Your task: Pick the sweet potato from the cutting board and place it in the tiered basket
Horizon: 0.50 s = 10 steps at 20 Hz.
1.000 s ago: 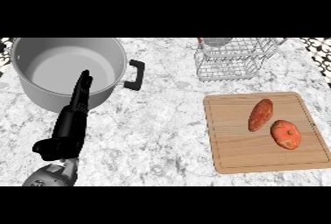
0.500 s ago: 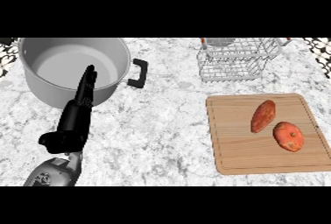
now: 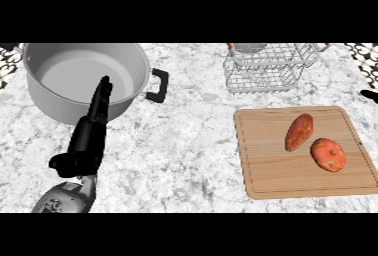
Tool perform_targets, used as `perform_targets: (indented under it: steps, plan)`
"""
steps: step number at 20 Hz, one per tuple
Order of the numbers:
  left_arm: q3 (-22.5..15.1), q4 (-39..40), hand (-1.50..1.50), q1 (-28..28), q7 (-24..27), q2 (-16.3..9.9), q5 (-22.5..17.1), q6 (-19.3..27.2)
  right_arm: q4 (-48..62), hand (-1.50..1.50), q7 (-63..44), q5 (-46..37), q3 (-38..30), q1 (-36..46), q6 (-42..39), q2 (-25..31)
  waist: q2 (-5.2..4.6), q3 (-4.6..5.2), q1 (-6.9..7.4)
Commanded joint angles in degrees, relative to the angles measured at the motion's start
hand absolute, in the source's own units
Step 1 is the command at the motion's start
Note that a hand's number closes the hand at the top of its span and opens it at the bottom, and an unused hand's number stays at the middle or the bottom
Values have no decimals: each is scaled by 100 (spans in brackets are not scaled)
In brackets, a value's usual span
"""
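The sweet potato (image 3: 299,132), long and reddish brown, lies on the wooden cutting board (image 3: 295,186) at the right. The wire tiered basket (image 3: 269,70) stands behind the board at the back. My left hand (image 3: 90,131) is far left of the board, open, with straight fingers pointing up over the pot's front wall and nothing in it. At the right edge a small black tip of my right hand (image 3: 370,95) shows, level with the gap between basket and board; its fingers cannot be made out.
A round orange-red fruit (image 3: 328,154) lies on the board just right of the sweet potato. A large grey pot (image 3: 52,100) with a black handle (image 3: 158,86) stands at the back left. Marble counter spreads between pot and board.
The left hand has shifted a little to the right and stayed open. A black tip of the right hand has come in at the right edge. Sweet potato has not moved on the board.
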State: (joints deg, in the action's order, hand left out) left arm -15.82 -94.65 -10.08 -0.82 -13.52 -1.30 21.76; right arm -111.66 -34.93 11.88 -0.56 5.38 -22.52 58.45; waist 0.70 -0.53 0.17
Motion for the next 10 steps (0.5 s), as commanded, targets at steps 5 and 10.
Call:
perform_targets:
  steps: [5, 10]
  plan:
    - [201, 733, 0, 2, 18, 110, -112, -221, -219, -150, -638, -436, 237, 262, -172, -115, -87, 60, -27]
    - [-64, 303, 0, 66, -480, 274, 264, 56, -12, -150, -213, -1030, 299, 38, -281, -290, -68, 52, -27]
